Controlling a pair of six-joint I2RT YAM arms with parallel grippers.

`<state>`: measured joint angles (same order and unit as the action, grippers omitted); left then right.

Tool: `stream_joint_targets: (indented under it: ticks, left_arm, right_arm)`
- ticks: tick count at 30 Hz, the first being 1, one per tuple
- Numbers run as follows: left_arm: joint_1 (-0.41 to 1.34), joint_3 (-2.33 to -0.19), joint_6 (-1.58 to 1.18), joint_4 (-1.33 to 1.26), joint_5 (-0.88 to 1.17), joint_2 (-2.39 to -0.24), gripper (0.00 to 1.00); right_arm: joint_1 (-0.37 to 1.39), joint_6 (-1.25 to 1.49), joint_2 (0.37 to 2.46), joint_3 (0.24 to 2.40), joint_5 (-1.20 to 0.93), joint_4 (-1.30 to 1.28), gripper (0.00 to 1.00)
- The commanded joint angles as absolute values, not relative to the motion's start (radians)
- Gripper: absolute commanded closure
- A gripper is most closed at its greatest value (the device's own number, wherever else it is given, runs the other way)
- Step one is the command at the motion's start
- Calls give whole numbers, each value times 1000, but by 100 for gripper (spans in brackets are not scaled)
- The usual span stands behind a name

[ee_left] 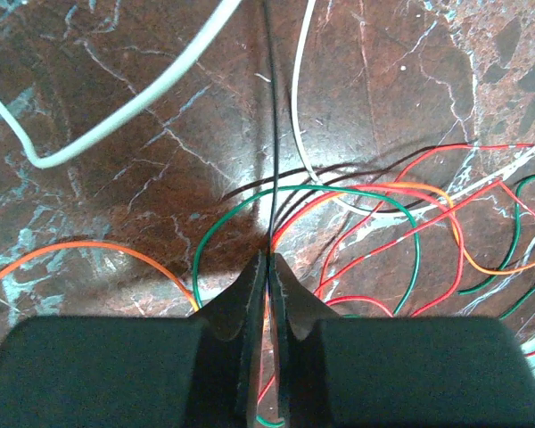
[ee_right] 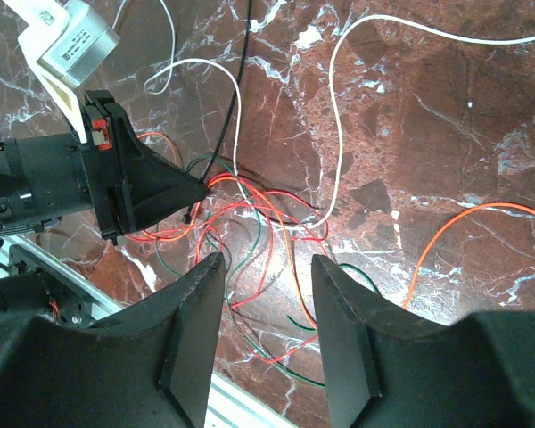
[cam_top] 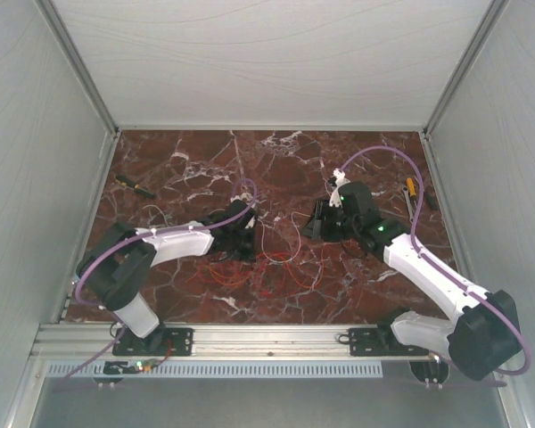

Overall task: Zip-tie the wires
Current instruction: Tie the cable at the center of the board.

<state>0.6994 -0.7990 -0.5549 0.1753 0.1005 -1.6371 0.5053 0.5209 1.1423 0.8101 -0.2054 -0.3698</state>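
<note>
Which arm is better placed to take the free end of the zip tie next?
Right, probably. The left gripper is shut on the zip tie; the right gripper is open and empty, facing it above the wires.

Bright, even overhead light. Pale glare sheens the polished bench (ee_left: 410,89). The left claw (ee_left: 269,260) throws a soft, dark shadow ahead; its near edges blur.

the wires (cam_top: 272,263) lie on the table (cam_top: 178,160) between the left gripper (ee_left: 269,260) and right gripper (ee_right: 267,267), the zip tie (ee_left: 273,134) crossing them.
</note>
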Motion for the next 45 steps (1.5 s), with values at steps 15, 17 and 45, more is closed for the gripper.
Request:
stream_joint_targets:
  ticks: [15, 17, 45]
  left_arm:
    - [698, -853, -563, 250, 72, -1559, 100]
    - [698, -860, -560, 254, 81, -1559, 100]
    - [681, -961, -525, 738, 345, -1214, 100]
  right_arm:
    - [495, 518, 1117, 786, -218, -363, 59]
    - [495, 519, 1116, 787, -218, -363, 59]
    - [490, 576, 1126, 978, -301, -555, 58]
